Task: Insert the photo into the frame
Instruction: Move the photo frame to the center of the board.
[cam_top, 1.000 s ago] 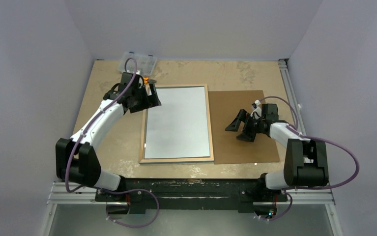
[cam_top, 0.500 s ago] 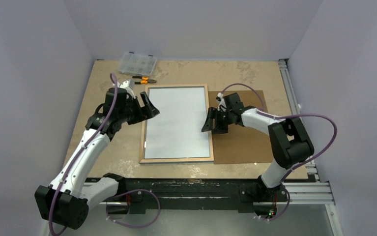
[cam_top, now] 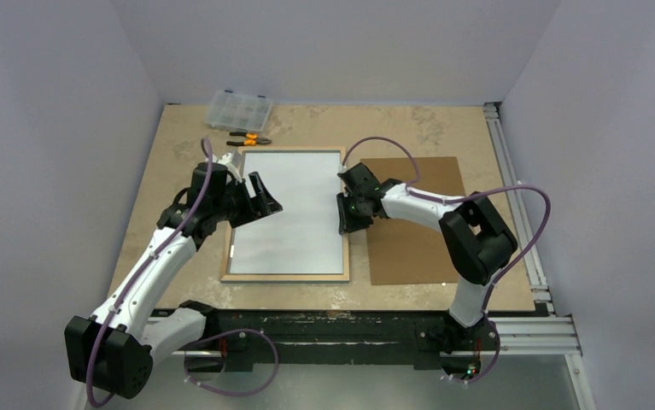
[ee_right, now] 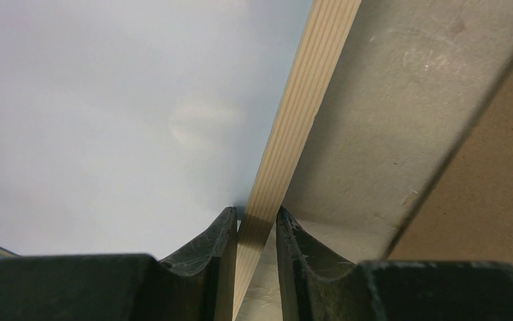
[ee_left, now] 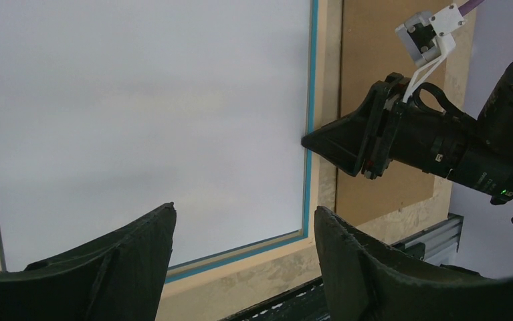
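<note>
At the far left of the table, a clear compartment box and a pair of orange-handled pliers lie beyond the work, apart from both arms.

The left gripper hangs over the left side of the frame. Its jaws are spread wide and hold nothing. In the left wrist view the white sheet, the frame's edge and bare table show between them. That stance looks like readiness to press the sheet flat or take the left rail, not a grip.

The frame lies face down near the middle of the table, pale wood back upward, with a thin blue lip showing along its inner edge. The photo lies inside the opening with its plain white back up and fills it edge to edge, so it appears already seated in the recess. Face down is the sensible way, since the print loads from behind.

The right gripper is at the frame's right rail. Its jaws are drawn in close, one finger on each side of the wooden strip, pinching it. This hold probably steadies or shifts the frame.

Further right, the brown cardboard backing board lies flat just beside the frame, with a strip of bare table between them. It is untouched, likely waiting to go over the photo.
</note>
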`<state>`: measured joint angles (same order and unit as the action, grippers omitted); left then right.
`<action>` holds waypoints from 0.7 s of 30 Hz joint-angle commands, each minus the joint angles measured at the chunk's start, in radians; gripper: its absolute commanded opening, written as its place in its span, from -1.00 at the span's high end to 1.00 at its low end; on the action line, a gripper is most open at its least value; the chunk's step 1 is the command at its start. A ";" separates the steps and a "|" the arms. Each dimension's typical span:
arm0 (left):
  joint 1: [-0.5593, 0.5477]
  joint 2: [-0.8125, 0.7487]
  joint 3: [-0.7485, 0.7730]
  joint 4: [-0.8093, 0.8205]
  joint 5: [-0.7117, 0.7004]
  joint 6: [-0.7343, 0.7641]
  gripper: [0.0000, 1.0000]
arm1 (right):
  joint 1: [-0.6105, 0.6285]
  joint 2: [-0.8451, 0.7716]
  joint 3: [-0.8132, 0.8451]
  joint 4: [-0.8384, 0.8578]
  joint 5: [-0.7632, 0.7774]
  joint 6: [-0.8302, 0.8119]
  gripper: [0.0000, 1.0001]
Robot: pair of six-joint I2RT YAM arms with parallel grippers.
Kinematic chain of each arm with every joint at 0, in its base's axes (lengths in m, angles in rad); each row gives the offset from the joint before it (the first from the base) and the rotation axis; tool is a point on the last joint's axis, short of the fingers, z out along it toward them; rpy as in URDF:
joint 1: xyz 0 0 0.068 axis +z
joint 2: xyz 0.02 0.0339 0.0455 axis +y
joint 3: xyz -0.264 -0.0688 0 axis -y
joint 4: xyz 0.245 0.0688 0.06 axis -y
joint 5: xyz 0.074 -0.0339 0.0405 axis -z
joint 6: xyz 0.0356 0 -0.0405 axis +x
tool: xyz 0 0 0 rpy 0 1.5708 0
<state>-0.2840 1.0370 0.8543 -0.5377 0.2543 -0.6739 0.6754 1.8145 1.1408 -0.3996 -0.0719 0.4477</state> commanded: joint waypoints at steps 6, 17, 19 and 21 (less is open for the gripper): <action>-0.005 -0.019 -0.009 0.040 0.020 -0.018 -0.45 | 0.076 0.052 0.013 -0.072 0.162 -0.048 0.60; -0.007 -0.057 -0.020 0.028 0.004 -0.030 -0.79 | 0.075 -0.090 -0.081 0.043 0.045 -0.006 -0.49; -0.007 -0.057 -0.021 0.025 0.009 -0.029 -0.84 | 0.073 -0.131 -0.107 0.073 0.023 0.007 -0.65; -0.009 -0.050 -0.028 0.030 0.024 -0.035 -0.87 | 0.069 -0.163 -0.124 0.084 0.003 0.016 -0.76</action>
<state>-0.2848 0.9947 0.8406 -0.5323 0.2584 -0.6960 0.7460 1.7267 1.0512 -0.3584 -0.0154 0.4374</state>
